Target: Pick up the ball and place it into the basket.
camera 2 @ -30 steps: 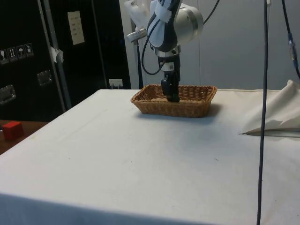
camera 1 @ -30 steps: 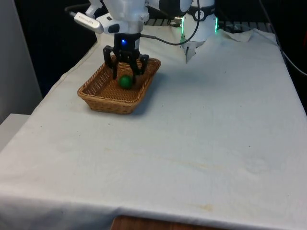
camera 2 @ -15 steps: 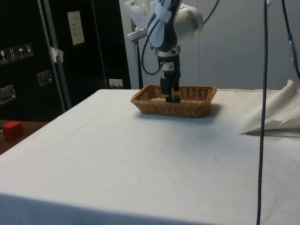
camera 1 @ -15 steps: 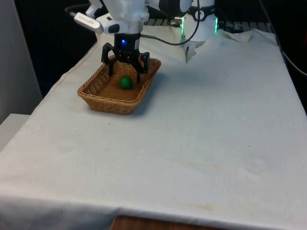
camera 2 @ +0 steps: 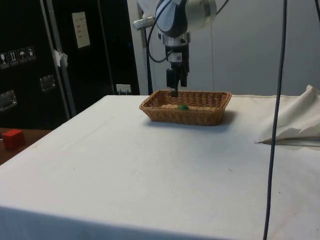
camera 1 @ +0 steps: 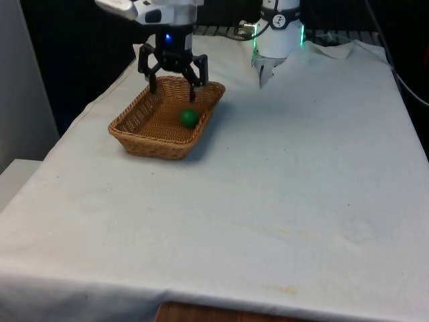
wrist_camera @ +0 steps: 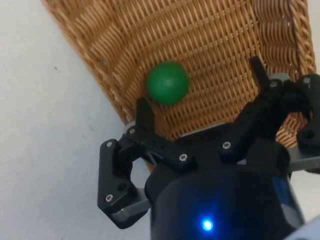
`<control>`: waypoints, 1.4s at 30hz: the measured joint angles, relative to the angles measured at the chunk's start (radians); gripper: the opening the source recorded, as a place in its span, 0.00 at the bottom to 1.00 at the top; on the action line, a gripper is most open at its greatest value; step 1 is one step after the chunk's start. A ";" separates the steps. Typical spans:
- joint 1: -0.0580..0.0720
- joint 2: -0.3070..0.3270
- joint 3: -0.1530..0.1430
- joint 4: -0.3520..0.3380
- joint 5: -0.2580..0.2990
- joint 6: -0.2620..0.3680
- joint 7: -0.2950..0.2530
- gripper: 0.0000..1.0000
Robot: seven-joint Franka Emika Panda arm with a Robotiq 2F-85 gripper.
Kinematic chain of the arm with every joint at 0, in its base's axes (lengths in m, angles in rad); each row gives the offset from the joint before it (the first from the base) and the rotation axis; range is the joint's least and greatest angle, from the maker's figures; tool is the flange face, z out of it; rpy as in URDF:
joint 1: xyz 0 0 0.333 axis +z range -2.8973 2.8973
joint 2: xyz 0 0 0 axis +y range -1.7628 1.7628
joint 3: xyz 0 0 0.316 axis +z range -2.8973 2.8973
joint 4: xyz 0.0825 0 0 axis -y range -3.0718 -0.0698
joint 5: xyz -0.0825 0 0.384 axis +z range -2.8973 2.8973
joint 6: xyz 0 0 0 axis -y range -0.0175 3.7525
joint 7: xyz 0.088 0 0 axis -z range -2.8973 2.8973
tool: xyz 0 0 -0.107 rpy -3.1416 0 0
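A small green ball (camera 1: 189, 118) lies loose on the floor of the woven wicker basket (camera 1: 137, 131), close to its wall on the front view's right. From the side, the ball (camera 2: 183, 107) peeks over the basket's rim (camera 2: 200, 119). My black gripper (camera 1: 172, 88) hangs open above the basket's far end, clear of the ball, with nothing between its fingers. The wrist view looks down on the ball (wrist_camera: 167, 83) resting on the weave (wrist_camera: 220, 45) beyond my spread fingers (wrist_camera: 145, 112).
The basket sits near the table's far corner on the front view's left, close to the cloth's edge. A bunched fold of white cloth (camera 2: 299, 120) lies at the side view's right. A dark cable (camera 2: 276, 115) hangs down there.
The gripper spread its fingers and let go of the ball, then rose out of the basket. The ball rolled a little towards the front view's right.
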 measured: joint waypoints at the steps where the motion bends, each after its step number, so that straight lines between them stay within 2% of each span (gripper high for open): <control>1: 0.002 -0.018 -0.001 -0.001 -0.014 -0.009 0.012 1.00; 8: 0.015 -0.069 0.001 -0.004 -0.058 -0.032 0.056 1.00; 10: 0.024 -0.103 0.007 -0.008 -0.094 -0.046 0.094 1.00; 16: 0.038 -0.162 0.036 -0.010 -0.157 -0.079 0.174 1.00; 24: 0.044 -0.209 0.070 -0.010 -0.200 -0.106 0.233 1.00; 31: 0.049 -0.262 0.118 -0.009 -0.250 -0.141 0.303 1.00; 38: 0.050 -0.291 0.147 -0.009 -0.273 -0.159 0.337 1.00; 41: 0.051 -0.310 0.173 -0.008 -0.285 -0.171 0.362 1.00; 42: 0.051 -0.310 0.173 -0.008 -0.285 -0.171 0.362 1.00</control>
